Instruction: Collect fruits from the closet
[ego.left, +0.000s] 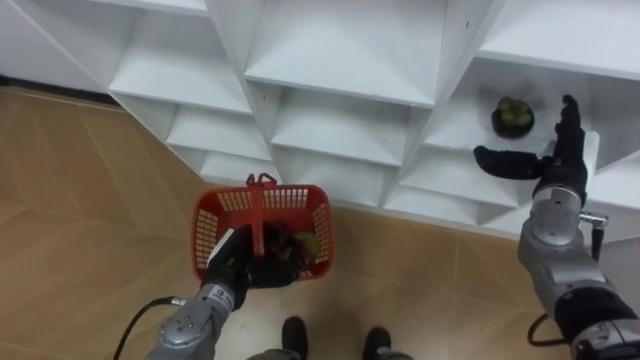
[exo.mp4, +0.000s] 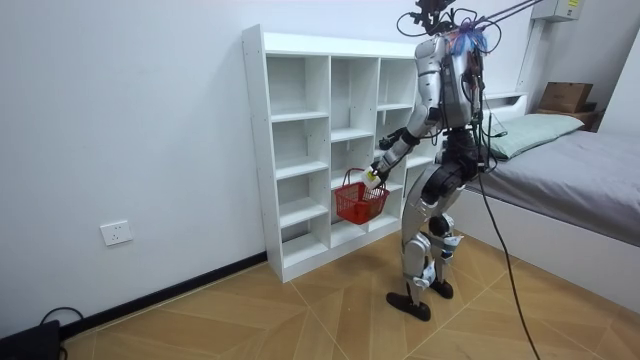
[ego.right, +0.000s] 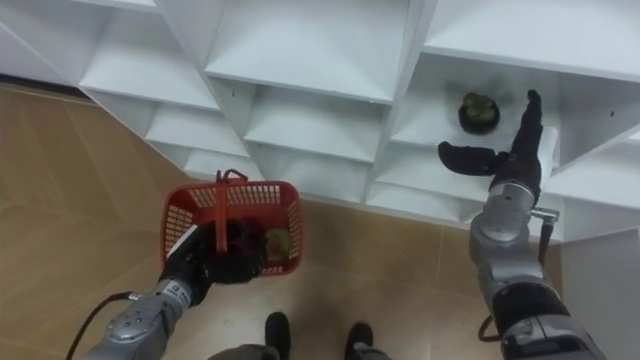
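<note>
At the white closet (ego.left: 340, 55), the left hand (ego.left: 243, 266) clutches the handle of the red basket (ego.left: 222, 201), the right hand (ego.left: 556, 160) spread open near a dark green fruit (ego.left: 512, 117).

A dark green, round fruit (ego.left: 512, 117) sat on a shelf in the right column of the white closet (ego.left: 340, 60). The red mesh-walled basket (ego.left: 300, 197) hung by its handle from the left hand (ego.left: 240, 262), before the lower shelves, with 1 greenish fruit (ego.left: 306, 243) inside.
</note>
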